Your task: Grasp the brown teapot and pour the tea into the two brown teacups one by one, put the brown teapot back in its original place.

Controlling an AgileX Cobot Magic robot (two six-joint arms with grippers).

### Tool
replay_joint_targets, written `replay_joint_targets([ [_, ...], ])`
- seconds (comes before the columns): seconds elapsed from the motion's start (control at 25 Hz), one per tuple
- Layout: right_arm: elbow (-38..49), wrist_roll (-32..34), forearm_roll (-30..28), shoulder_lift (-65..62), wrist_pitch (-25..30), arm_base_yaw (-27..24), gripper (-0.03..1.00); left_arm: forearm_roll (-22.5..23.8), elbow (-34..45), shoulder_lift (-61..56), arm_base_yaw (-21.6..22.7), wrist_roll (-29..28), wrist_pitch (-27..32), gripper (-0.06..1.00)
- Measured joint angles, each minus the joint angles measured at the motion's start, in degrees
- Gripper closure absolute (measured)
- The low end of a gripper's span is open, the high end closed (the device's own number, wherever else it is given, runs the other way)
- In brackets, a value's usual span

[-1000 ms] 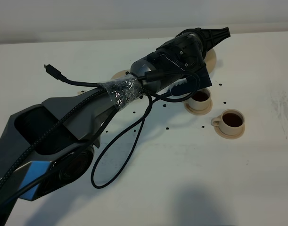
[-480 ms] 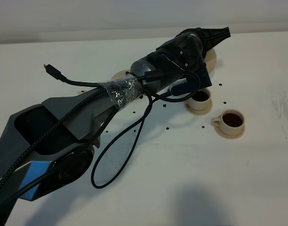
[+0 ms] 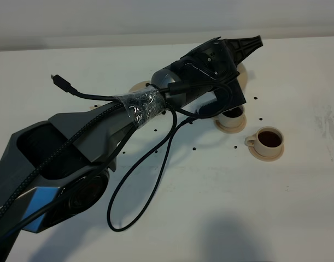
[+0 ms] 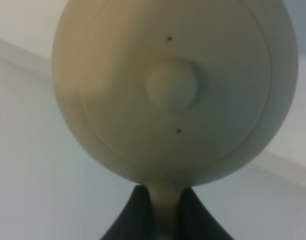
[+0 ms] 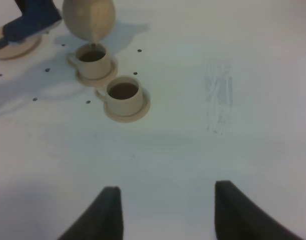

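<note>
My left gripper (image 3: 232, 61) reaches across to the right and is shut on the loop handle of the brown teapot (image 4: 173, 87), which fills the left wrist view lid-on. In the exterior view only a tan sliver of the teapot (image 3: 245, 71) shows behind the gripper. In the right wrist view the teapot (image 5: 88, 17) is tipped, spout down, just above the farther teacup (image 5: 92, 60). Both teacups (image 3: 231, 116) (image 3: 268, 141) stand on small saucers and hold dark tea. The wide saucer (image 3: 138, 86) lies bare to the left. My right gripper (image 5: 165, 210) is open and empty, well short of the cups.
Several small dark specks dot the white table (image 3: 298, 202) around the cups. A black cable (image 3: 139, 185) hangs in a loop from the left arm down to the table. A faint smudge (image 5: 220, 95) marks the table right of the cups.
The left gripper has turned and dipped slightly, tipping the teapot further over the farther cup. The cable loop has sagged lower. The cups have not moved.
</note>
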Motion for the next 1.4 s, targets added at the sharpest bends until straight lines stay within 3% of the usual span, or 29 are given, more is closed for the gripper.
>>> replay_joint_targets([
  [0.24,0.00,0.00,0.00,0.00,0.00,0.00,0.56,-0.13,0.00,0.00,0.00,-6.37,3.16,0.86],
  [0.56,0.00,0.00,0.00,0.00,0.00,0.00,0.56,-0.29,0.00,0.00,0.05,-20.29,5.08,0.86],
  [0.84,0.00,0.00,0.00,0.00,0.00,0.00,0.56,-4.80,-0.05,-1.21,0.24,-23.50,9.91,0.86],
  [1.12,0.00,0.00,0.00,0.00,0.00,0.00,0.56,-14.19,-0.05,-5.73,0.95,-24.92,19.59,0.86],
  [1.4,0.00,0.00,0.00,0.00,0.00,0.00,0.56,-16.13,-0.12,-8.22,1.28,-31.31,31.37,0.86],
])
